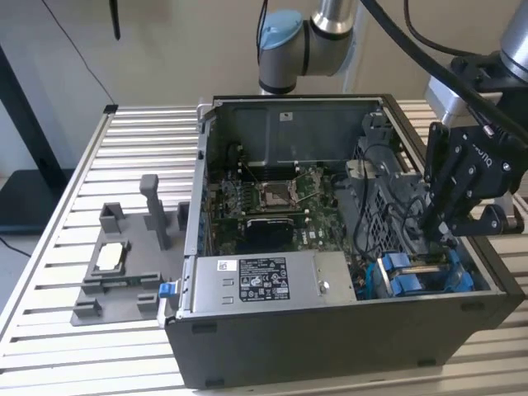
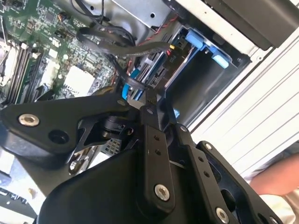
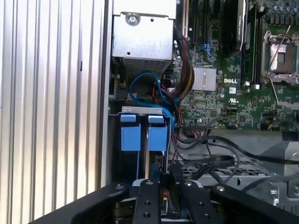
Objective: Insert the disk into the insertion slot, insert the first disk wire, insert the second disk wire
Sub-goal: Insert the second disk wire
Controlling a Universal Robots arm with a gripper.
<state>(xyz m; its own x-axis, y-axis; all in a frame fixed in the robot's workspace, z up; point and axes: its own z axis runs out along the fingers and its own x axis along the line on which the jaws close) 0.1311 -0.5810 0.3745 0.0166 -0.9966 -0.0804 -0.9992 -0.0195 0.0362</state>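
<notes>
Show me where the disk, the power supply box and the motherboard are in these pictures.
disk [image 3: 131, 136]: first wrist view, on one blue carrier tab.
power supply box [image 1: 252, 279]: exterior view, on its printed label.
motherboard [image 1: 233, 200]: exterior view, on its green surface.

Exterior view, right side: the lower end of the gripper [image 1: 435, 233] is lost in shadow inside the computer case [image 1: 330, 342]. Disk [image 1: 412, 279]: all but its blue carrier tabs hidden inside the case. Arm [image 1: 301, 41] cut off at the upper frame edge.
</notes>
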